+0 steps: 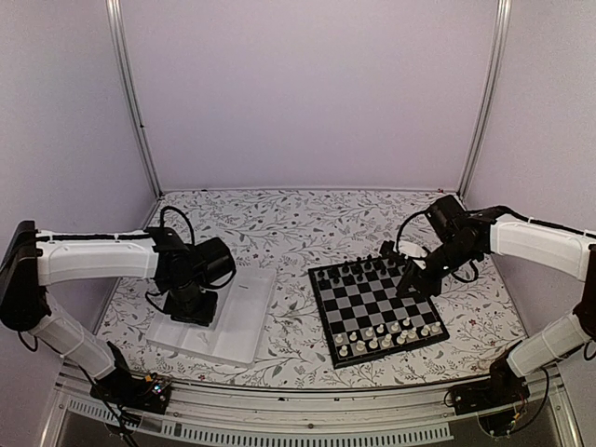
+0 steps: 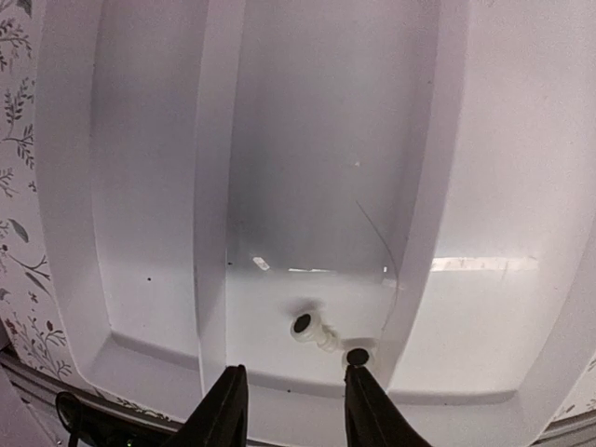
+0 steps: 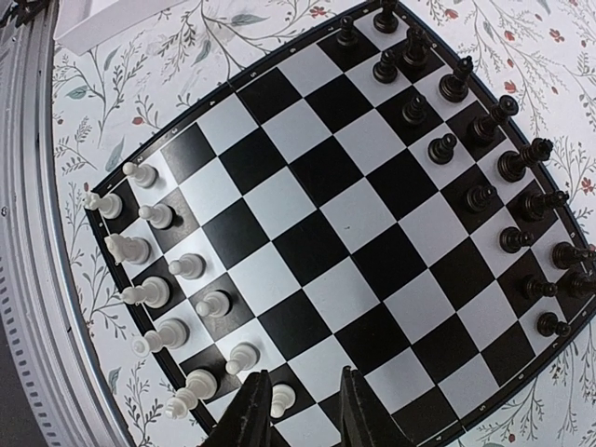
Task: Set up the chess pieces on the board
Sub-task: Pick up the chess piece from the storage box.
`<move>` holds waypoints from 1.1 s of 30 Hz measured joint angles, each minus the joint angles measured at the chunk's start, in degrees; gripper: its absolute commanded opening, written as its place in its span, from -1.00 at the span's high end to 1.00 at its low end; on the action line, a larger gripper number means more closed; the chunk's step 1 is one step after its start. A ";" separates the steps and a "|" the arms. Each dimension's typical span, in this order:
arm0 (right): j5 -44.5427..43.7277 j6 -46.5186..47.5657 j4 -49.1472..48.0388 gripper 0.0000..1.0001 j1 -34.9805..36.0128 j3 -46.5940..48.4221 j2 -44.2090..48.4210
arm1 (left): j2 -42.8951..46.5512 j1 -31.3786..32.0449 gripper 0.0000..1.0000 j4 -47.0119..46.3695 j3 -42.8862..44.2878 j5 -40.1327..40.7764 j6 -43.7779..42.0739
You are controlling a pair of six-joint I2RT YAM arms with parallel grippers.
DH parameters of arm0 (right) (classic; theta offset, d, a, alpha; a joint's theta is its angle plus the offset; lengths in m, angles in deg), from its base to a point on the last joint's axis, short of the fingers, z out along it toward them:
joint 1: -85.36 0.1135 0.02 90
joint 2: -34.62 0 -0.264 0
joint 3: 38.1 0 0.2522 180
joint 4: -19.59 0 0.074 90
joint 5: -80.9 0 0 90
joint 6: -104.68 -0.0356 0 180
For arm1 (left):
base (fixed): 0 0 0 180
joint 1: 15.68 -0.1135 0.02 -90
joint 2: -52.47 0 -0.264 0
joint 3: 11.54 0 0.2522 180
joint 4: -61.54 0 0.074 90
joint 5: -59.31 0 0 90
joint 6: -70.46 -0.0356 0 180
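A robotics lab is suggested: a left arm (image 1: 93,256) and right arm (image 1: 545,237) are bolted to a metal rail (image 1: 307,408); the bench (image 1: 279,219) is enclosed by plain walls (image 1: 307,93) and aluminium posts (image 1: 130,102).

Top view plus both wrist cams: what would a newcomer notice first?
The board at the right of the flowered table looks almost set, with black pieces along its far side and white pieces along the near side. On the left, the left gripper hangs open over the white tray, where two white pieces lie on their sides in the middle compartment. The right gripper hovers open above the board.
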 measured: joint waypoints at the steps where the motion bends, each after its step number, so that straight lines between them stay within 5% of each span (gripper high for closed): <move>1: 0.11 -0.02 -0.07 0.45 0.00 0.00 0.00 | -0.35 -0.48 0.31 -0.22 -0.11 -0.44 -0.61; 33: 1.11 -0.68 -0.42 0.46 0.00 -0.02 0.00 | -5.35 -6.54 0.60 -8.81 -6.19 -9.38 -9.86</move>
